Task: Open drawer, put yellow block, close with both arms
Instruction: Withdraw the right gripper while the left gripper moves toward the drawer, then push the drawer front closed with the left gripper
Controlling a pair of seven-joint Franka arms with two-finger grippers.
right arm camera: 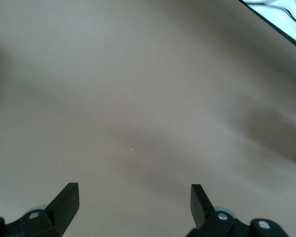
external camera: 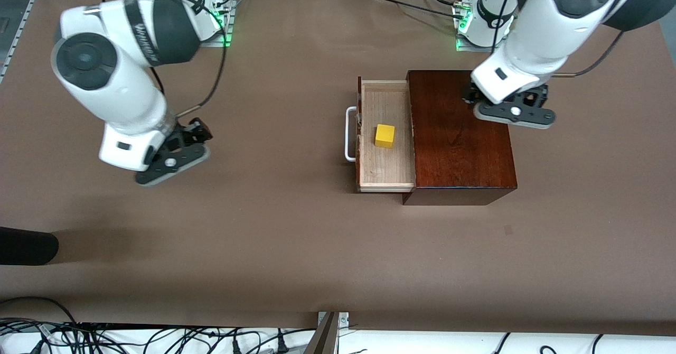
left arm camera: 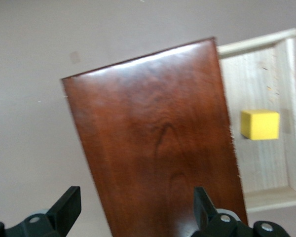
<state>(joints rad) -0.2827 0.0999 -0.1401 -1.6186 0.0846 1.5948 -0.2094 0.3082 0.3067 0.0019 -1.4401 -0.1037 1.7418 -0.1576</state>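
The left arm (external camera: pixel 533 42) hides the wooden box's (external camera: pixel 459 137) corner under its jaws (drawer (left arm camera: pixel 266 163) edge-cropped in wrist view).

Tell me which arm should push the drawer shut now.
Probably right: the drawer stands open with the yellow block inside, its handle facing the right gripper, open over bare table. The left gripper, also open, hangs over the box, likelier for bracing.

The drawer (external camera: pixel 384 137) stands pulled out of the box (external camera: pixel 459 132), its tray open from above except where the block (external camera: pixel 385 135) sits. Bare desk (external camera: pixel 264 211) lies before its handle (external camera: pixel 349 133).
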